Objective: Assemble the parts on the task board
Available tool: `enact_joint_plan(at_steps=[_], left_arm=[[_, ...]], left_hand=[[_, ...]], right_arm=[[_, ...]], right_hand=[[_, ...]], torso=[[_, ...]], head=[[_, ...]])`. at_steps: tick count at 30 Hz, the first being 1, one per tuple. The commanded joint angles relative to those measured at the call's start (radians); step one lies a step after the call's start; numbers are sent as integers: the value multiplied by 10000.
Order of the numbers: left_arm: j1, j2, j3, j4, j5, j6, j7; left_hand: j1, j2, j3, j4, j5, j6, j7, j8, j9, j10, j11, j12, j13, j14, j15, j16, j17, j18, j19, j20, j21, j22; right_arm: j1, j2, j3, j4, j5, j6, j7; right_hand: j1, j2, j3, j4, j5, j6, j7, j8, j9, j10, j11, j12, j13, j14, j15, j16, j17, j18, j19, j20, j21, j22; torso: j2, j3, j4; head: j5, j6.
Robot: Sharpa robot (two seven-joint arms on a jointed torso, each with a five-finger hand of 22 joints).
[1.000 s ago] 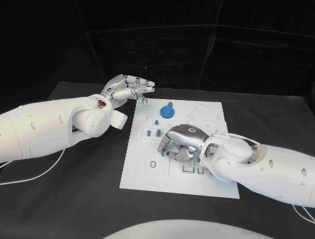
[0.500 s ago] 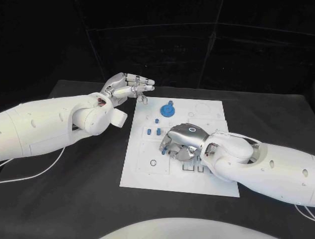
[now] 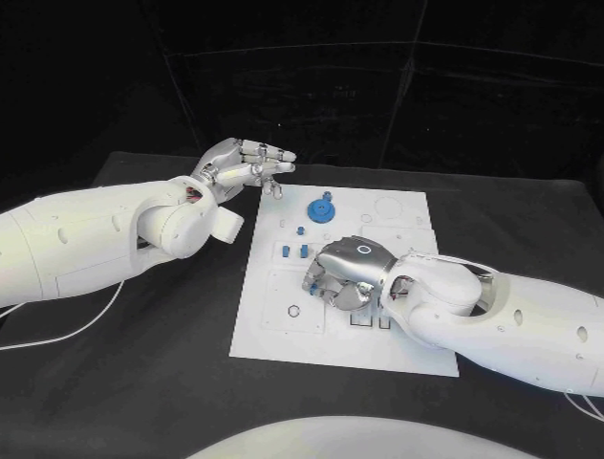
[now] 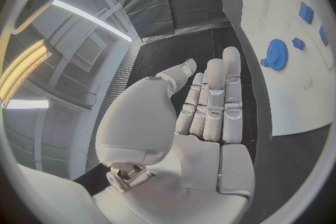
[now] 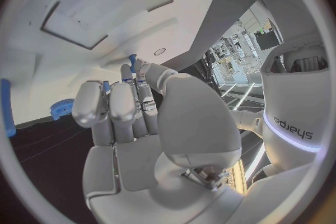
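The white task board [image 3: 399, 215] lies in the middle of the black table. A blue gear [image 3: 321, 210] stands near its far edge, and small blue parts [image 3: 291, 251] sit below it. My right hand [image 3: 343, 277] hovers low over the board's middle with fingers curled down. In the right wrist view a small blue part [image 5: 131, 61] shows pinched between the thumb and fingertips, with the gear [image 5: 63, 107] beyond. My left hand [image 3: 242, 166] hangs above the table off the board's far left corner and holds nothing. In the left wrist view its fingers [image 4: 213, 101] lie straight, near the gear [image 4: 278, 55].
Recesses and printed outlines mark the board [image 4: 280, 5]. A white cable [image 3: 54, 335] trails over the table [image 3: 137, 382] under my left arm. Dark curtains close the back.
My right hand has stayed in place over the board's middle. The left hand has barely moved.
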Motion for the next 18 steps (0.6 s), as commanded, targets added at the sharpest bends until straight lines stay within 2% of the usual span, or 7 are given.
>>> enact_joint_plan(at_steps=[1,6,10,13,15,18], left_arm=[[17,-6,9,-4,25,66,-6],[17,-11,9,-13,25,98,-51],[18,-17,9,-7,25,178,-136],[18,-16,9,-17,25,210,-192],[18,-15,9,-24,25,222,-216],[18,-15,9,-34,25,234,-243]], left_hand=[[-11,101,-74,-13,33,-101,-4,58,-14,-101,8,59,-12,-72,15,-58,-22,60,12,19,-43,-17],[-16,98,-81,-12,32,-113,0,59,-15,-114,12,63,-14,-74,17,-59,-28,59,12,21,-49,-23],[-24,94,-92,-9,32,-135,7,60,-17,-139,20,66,-19,-80,22,-62,-39,58,12,25,-59,-33],[-30,96,-104,-5,33,-168,17,61,-20,-177,30,70,-25,-88,30,-64,-54,57,10,31,-74,-48],[-37,95,-112,-2,32,-184,23,62,-20,-197,36,74,-29,-92,35,-65,-61,56,9,34,-82,-55],[-37,95,-112,-2,32,-184,23,62,-20,-197,36,74,-29,-92,35,-65,-61,56,9,34,-82,-55]], right_arm=[[-18,7,-11,76,-294,217,-13],[-27,-7,-11,88,-315,148,-59],[-29,-22,-11,68,-317,-5,-102],[-30,-29,-11,59,-296,-118,-109],[-30,-36,-11,56,-286,-198,-98],[-31,-64,-11,66,-240,-376,-63]], right_hand=[[-71,-24,-44,-8,39,-76,10,-48,-9,-38,-23,-15,12,201,57,29,7,-182,70,25,67,20],[-143,-55,-108,-19,55,-173,31,-81,-27,-142,4,-85,-5,185,78,35,-7,-177,46,41,59,8],[-296,-156,-129,-15,76,-640,173,-133,-129,-682,172,-378,-92,70,209,-213,-322,-113,-196,131,-156,-282],[-537,-336,-281,50,148,-1043,262,-136,-197,-1172,286,-545,-105,-54,325,-501,-668,-11,-537,232,-491,-716],[-743,-530,-639,118,121,-1423,261,-118,-207,-1825,355,-535,-94,-261,389,-1014,-1247,153,-1064,322,-1054,-1408],[-853,-614,-1382,225,109,-1780,179,-100,-189,-2436,375,-477,-72,-493,429,-1646,-1960,302,-1527,363,-1688,-2120]], torso=[[-6,0,4],[-4,1,2],[2,3,4],[-1,7,1],[-1,3,-1],[-4,1,0]], head=[[-4,-12],[-2,-19],[-11,-14],[-10,-20],[-18,-16],[-28,-11]])
